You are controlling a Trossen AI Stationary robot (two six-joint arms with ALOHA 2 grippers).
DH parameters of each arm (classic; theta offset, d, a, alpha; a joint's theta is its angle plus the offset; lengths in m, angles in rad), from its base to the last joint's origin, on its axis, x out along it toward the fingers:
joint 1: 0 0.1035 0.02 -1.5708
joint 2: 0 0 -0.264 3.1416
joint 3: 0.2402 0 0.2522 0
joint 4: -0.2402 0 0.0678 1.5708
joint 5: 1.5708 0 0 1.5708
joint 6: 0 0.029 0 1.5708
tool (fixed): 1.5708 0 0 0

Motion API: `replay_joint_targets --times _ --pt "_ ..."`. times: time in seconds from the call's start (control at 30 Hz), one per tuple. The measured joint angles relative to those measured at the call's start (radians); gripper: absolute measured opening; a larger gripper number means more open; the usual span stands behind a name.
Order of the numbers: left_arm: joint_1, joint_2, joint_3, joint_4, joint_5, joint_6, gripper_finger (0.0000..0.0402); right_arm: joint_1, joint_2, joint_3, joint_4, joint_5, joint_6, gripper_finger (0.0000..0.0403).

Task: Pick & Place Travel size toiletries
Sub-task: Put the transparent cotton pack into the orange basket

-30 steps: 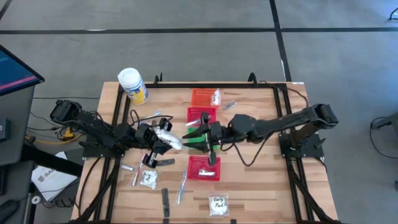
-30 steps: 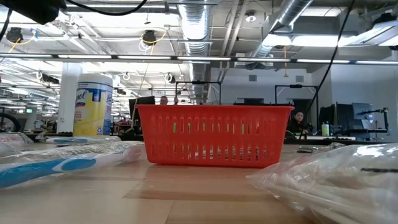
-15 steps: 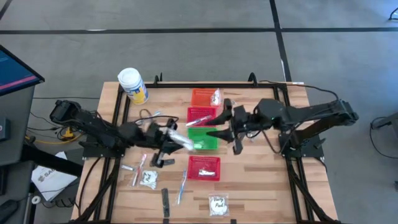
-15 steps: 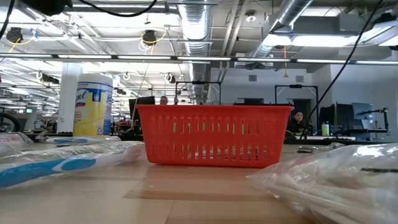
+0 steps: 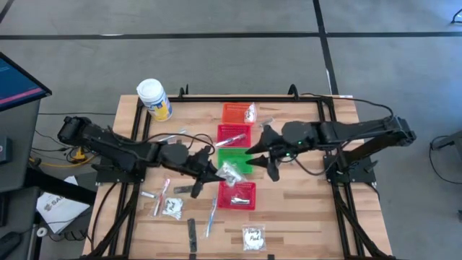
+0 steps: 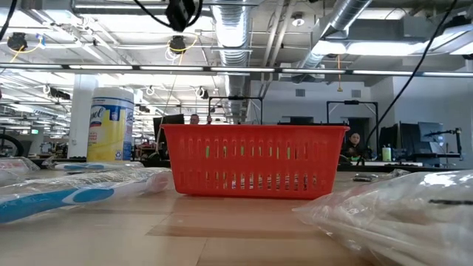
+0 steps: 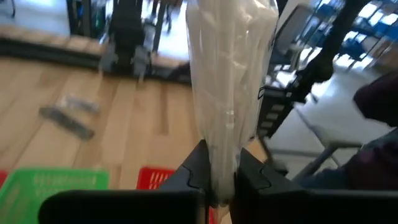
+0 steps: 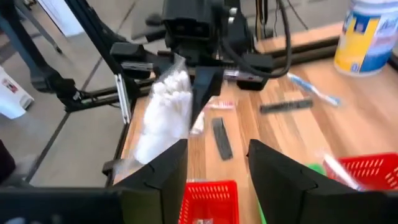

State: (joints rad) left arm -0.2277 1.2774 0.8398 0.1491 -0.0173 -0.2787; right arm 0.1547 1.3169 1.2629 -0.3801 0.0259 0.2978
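My left gripper (image 5: 215, 172) is shut on a clear sachet with white contents (image 5: 231, 172), one of the travel size toiletries. It holds the sachet in the air over the near edge of the green basket (image 5: 238, 155). My right gripper (image 5: 264, 153) hangs open and empty just right of that basket, facing the sachet (image 8: 163, 111). Other toiletries lie flat on the near part of the table: a sachet (image 5: 172, 208), a toothbrush (image 5: 211, 217), a dark strip (image 5: 192, 235) and another sachet (image 5: 253, 237). My left gripper pinches one end of the sachet (image 7: 221, 163) between its two fingers (image 7: 196, 167). The fingers come from the table's left, slanting a little downward. The sachet sticks out past the fingertips, lifted clear of table and baskets.
Several small baskets stand in a row down the table's middle: orange (image 5: 234, 112), red (image 5: 234, 134), green, then red (image 5: 237, 195). A large white jar (image 5: 154, 99) stands at the far left corner. Bare wood lies at the table's right.
My left gripper has carried the sachet toward the table's right, from left of the baskets to over the green one, and has tipped down from pointing upward to almost level. My right gripper has drawn back from over the baskets toward the table's right.
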Motion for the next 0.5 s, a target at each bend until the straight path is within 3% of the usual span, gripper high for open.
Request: replay_joint_targets --times 0.27,0.5 --pt "0.027 0.001 0.0 -0.076 -0.005 -0.017 0.0015 0.0 0.095 0.0 0.033 -0.045 0.052 0.0202" --pt "0.025 0.001 0.001 -0.187 -0.001 -0.057 0.0015 -0.002 0.088 0.0 0.068 -0.055 0.052 0.0232"
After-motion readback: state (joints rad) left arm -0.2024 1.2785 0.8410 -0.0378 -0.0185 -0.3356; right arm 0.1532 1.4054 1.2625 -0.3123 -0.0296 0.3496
